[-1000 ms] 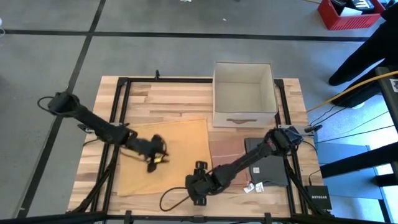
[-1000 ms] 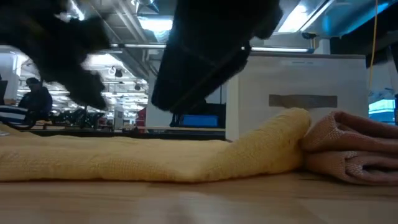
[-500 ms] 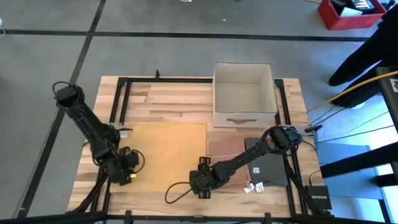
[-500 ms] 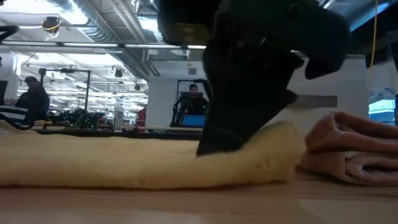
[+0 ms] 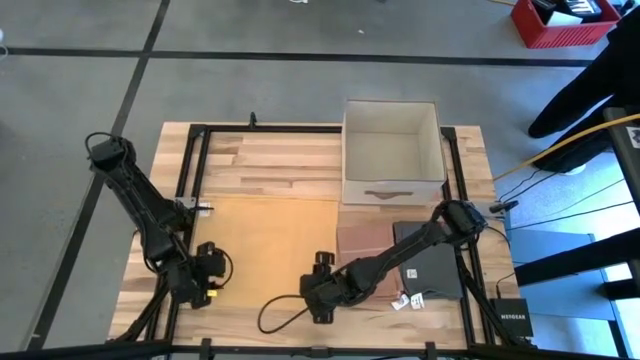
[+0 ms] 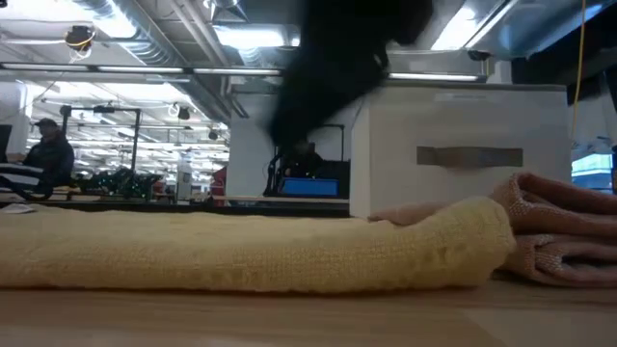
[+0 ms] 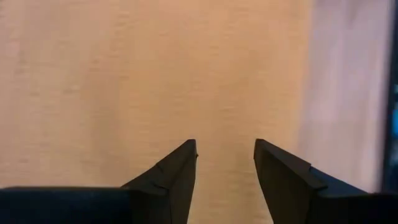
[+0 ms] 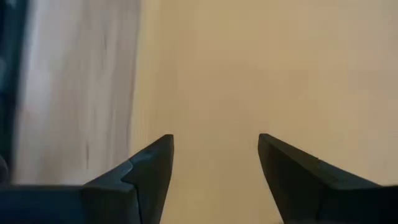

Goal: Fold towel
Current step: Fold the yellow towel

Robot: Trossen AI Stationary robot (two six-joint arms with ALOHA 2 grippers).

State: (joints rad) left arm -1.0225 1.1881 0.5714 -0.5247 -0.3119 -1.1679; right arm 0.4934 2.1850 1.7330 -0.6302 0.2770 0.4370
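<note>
High view: the yellow woven cloth towel point(image 5: 265, 252) lies flat, lower centre of the frame, on the wooden slatted surface point(image 5: 270, 160), its right edge just beside a folded pinkish-brown cloth point(image 5: 362, 240). The left gripper point(image 5: 207, 283) hovers at the towel's lower-left corner, fingers spread and empty; the right gripper point(image 5: 322, 280) hovers at the lower-right corner, likewise spread. To fold well, each should probably pinch its own corner squarely, then carry both up toward the white cardboard box point(image 5: 392, 150) together. Neither fingertip touches the cloth. Against a second ago, the left gripper has moved from mid-towel to the corner and the towel lies smoother.
</note>
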